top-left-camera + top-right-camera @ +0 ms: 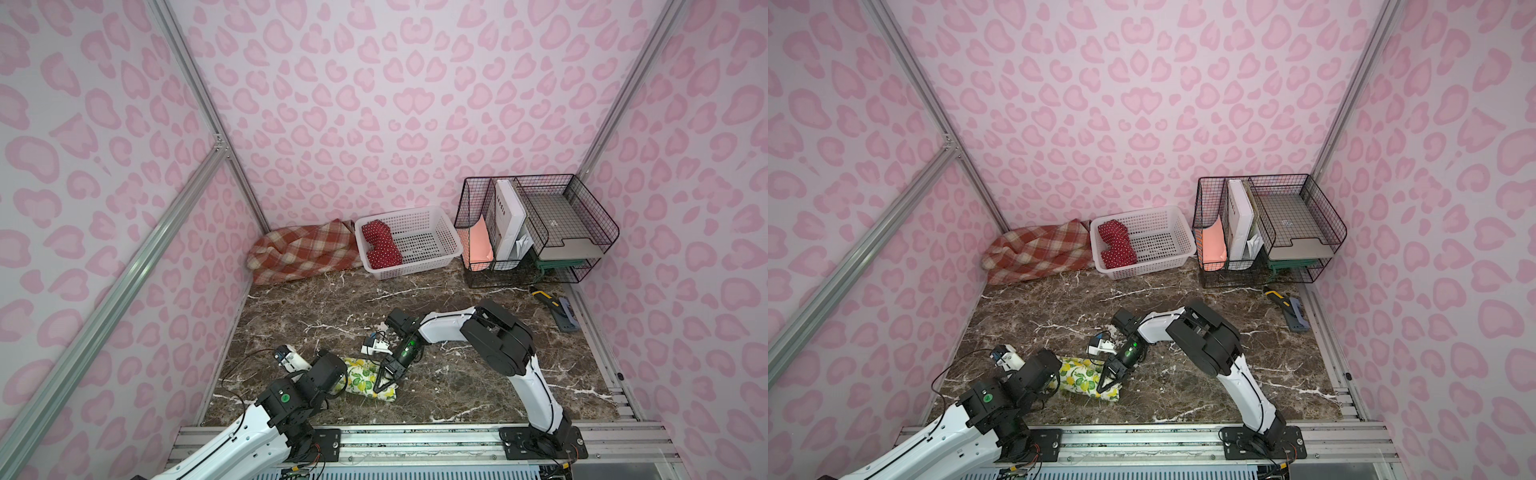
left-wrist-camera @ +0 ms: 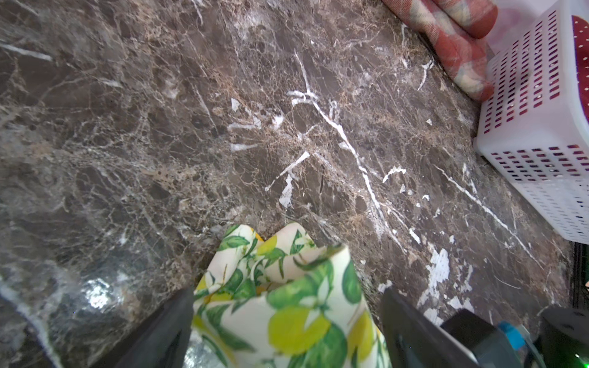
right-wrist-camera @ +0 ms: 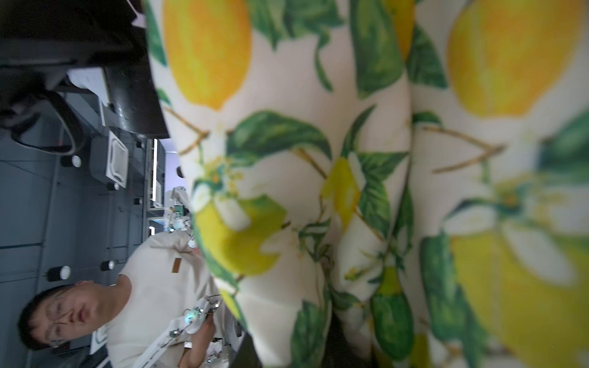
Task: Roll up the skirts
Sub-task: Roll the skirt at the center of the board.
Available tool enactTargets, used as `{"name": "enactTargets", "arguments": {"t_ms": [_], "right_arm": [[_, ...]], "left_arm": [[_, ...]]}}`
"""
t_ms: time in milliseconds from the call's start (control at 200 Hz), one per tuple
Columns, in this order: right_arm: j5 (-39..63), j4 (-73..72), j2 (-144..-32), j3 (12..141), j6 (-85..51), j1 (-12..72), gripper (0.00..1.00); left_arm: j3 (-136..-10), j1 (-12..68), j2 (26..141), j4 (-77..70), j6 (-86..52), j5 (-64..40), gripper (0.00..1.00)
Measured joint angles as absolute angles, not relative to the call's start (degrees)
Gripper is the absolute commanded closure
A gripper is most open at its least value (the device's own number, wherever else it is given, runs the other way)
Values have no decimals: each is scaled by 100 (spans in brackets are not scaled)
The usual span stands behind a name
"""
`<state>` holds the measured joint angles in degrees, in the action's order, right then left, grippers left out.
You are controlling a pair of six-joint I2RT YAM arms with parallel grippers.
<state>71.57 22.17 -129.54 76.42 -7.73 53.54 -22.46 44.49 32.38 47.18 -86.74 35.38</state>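
The cream lemon skirt [image 1: 363,376] lies as a short roll on the marble table [image 1: 457,374] near the front. My left gripper [image 2: 287,291] is open, its black fingers [image 2: 408,328] standing on either side of one end of the roll. In both top views the left wrist hides those jaws. My right gripper [image 1: 384,384] reaches nearly sideways to the other end, shut on a fold of lemon cloth [image 3: 318,191]. The plaid skirt [image 1: 303,251] lies bunched in the back left corner. The red polka-dot skirt [image 1: 380,245] sits rolled in the white basket [image 1: 419,268].
A black wire desk organiser [image 1: 536,228] with papers stands at the back right. A yellow-black tool [image 1: 544,297] and a blue-grey item [image 1: 565,320] lie by the right edge. Pink patterned walls close in three sides.
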Motion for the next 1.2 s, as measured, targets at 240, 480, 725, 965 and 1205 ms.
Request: {"name": "enactTargets", "arguments": {"t_ms": [240,480,725,965,1205], "right_arm": [[7585,2517,-13439,8265,-1181,5085,95],[7627,2447,-13618,8423,-1358,5024,97],[7629,2187,-13533,8265,-1535,4989,97],[7579,2073,-13439,8193,-1614,4952,97],[7570,1977,-13386,8095,-1629,4831,96]], "left_arm": [[-2171,4471,2985,4558,-8676,3240,6],[-1894,4639,3518,4040,-8908,3015,2],[-1708,4797,4783,2910,-9498,3100,6],[-1894,4908,6200,2132,-9754,3647,15],[-1868,4941,7389,1020,-9804,4530,61]]}}
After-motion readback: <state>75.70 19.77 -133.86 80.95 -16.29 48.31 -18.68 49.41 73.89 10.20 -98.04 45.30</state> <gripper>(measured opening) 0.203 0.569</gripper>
